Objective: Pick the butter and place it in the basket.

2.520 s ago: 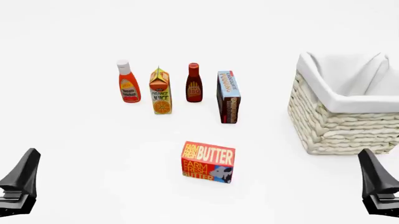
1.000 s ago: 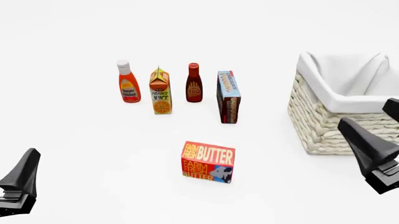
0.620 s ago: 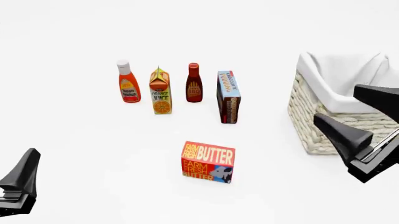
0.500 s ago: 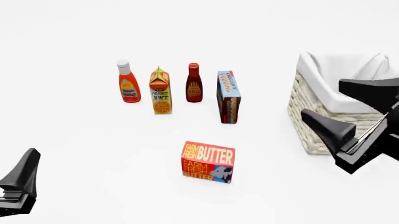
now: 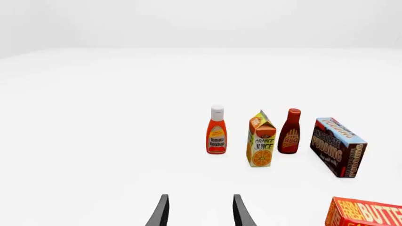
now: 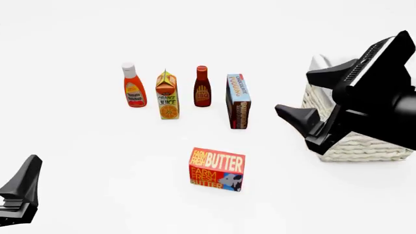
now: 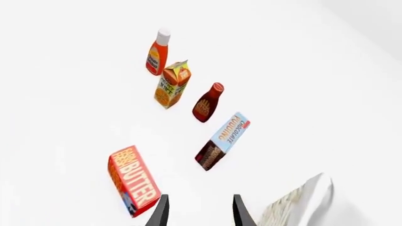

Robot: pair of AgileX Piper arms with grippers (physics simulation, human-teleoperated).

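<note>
Worktop (image 6: 97, 161): plain white and flat.
Back row, left to right: ketchup bottle (image 6: 134, 91), orange juice carton (image 6: 167, 95), BBQ sauce bottle (image 6: 202, 87), chocolate pudding box (image 6: 238, 101). All stand upright, near each other but apart.
Butter (image 6: 217, 169): a red-orange box on the worktop, in front of the row, alone.
Basket (image 6: 364, 141): sits on the worktop at the right, partly hidden by the right arm.
</note>
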